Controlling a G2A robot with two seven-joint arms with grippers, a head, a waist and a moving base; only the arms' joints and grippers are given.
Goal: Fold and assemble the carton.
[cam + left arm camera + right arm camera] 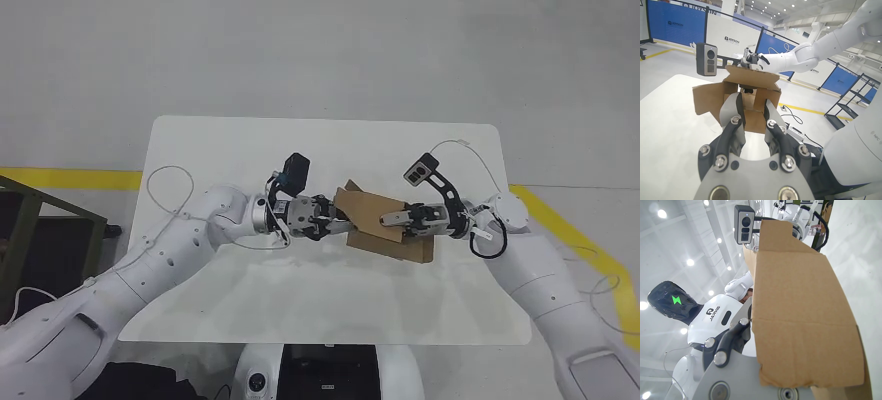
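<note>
Carton (800,306): body erected, flaps open; closing seemingly left. Left claw (753,100), 9 o'clock, apart; right claw (395,218), 3 o'clock, shut.

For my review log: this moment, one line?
carton: part-folded, flaps open | left tool: open at its mouth | right tool: far side

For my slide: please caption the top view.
Right hand grips the unfinished carton over the table; left hand at its open end.

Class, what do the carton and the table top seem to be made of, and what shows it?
The carton: brown cardboard, probably corrugated, matte, with creased folds and rough cut edges. The table: smooth, plain white top, perhaps laminate or painted board; the look leaves it open.
</note>
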